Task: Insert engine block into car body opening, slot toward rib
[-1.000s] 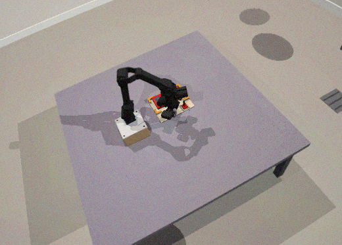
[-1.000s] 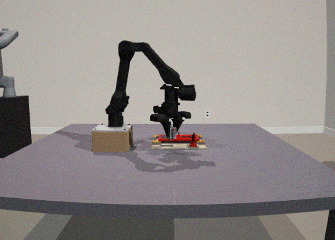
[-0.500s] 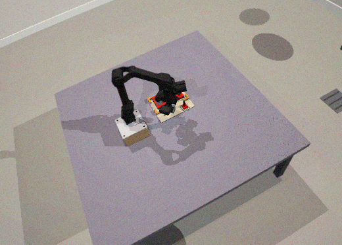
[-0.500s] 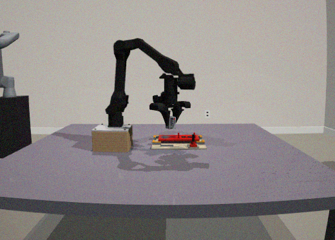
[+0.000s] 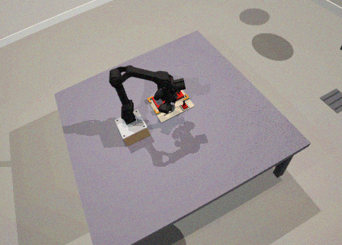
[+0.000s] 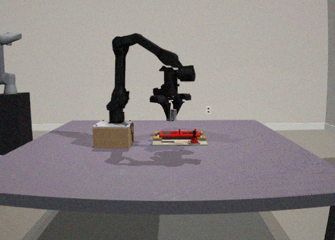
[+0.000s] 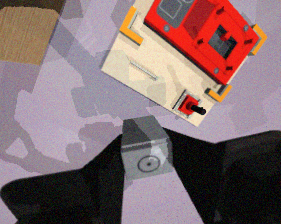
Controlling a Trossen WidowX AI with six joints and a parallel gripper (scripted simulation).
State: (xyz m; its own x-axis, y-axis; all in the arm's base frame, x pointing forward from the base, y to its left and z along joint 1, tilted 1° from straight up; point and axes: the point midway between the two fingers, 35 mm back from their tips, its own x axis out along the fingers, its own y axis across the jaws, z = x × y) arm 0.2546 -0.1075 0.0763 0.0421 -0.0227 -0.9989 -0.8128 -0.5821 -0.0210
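The end effector [image 6: 172,115] gripped the grey engine block [image 7: 145,150] between its fingers, long axis vertical and circle-marked face toward the wrist camera, held high above the red car body [image 7: 203,31] lying flat below it on the tabletop [image 6: 245,163].

Robot test room, bare and indoor.

A single purple table [image 6: 245,169] stands on a plain beige floor [image 5: 49,192] before a blank wall [image 6: 258,53] with a white skirting board and one power socket [image 6: 208,109]. A second, pale robot arm [image 6: 7,63] sits on a dark pedestal [image 6: 14,121] at the left.
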